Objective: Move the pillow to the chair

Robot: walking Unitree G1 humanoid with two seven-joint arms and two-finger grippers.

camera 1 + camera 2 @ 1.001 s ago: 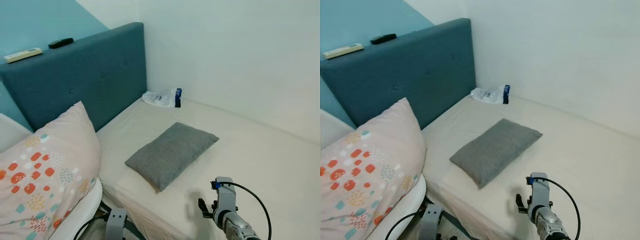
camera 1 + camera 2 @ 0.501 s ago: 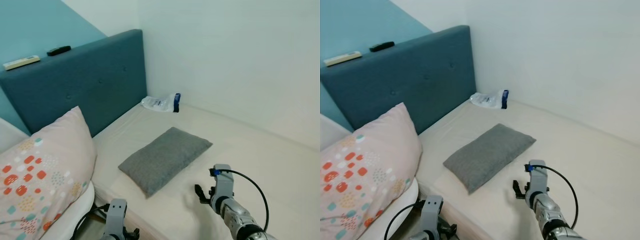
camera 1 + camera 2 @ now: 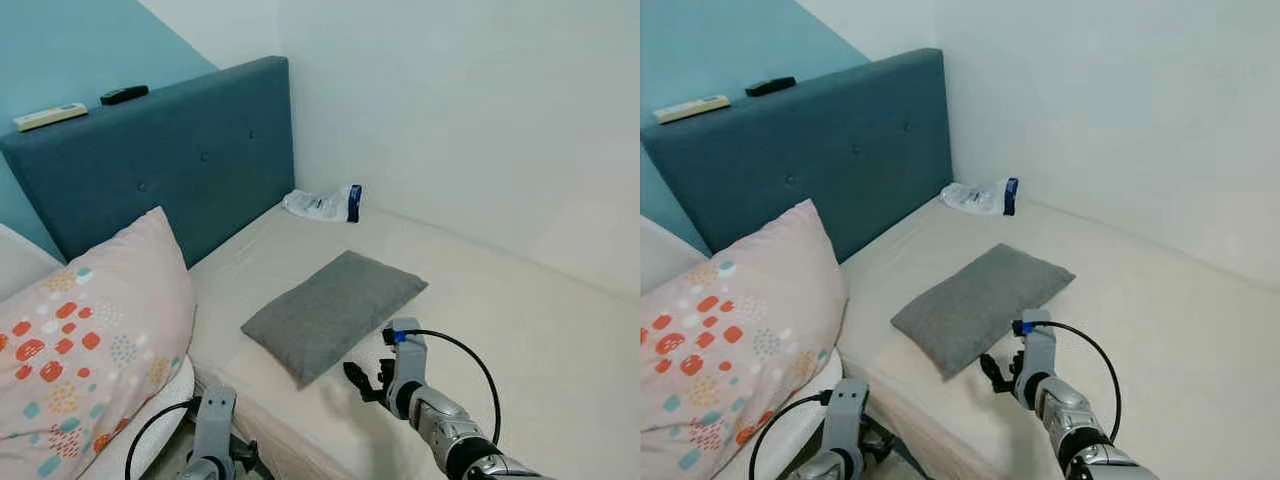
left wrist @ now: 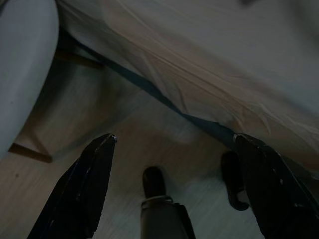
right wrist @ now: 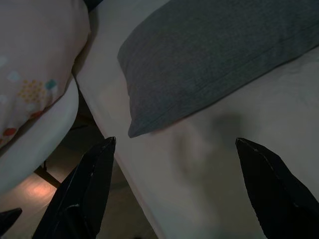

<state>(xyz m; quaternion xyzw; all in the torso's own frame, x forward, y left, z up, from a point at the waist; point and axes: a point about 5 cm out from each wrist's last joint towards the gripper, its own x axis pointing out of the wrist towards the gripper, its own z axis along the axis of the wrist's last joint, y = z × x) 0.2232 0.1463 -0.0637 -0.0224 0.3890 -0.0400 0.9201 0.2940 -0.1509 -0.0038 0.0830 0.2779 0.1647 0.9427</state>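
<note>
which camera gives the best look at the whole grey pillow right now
The left eye view: the grey pillow lies whole on the bed, with the right end effector beside its near edge. The right eye view matches. The right wrist view crops it; the left wrist view faces the floor.

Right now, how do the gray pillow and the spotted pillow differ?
The gray pillow is plain and lies flat on the bed; the spotted pillow is pale pink with colored dots and stands propped up on a white chair. The gray one looks smaller and flatter. Both are soft rectangular cushions.

Head stereo downward; wrists perhaps bedside.
</note>
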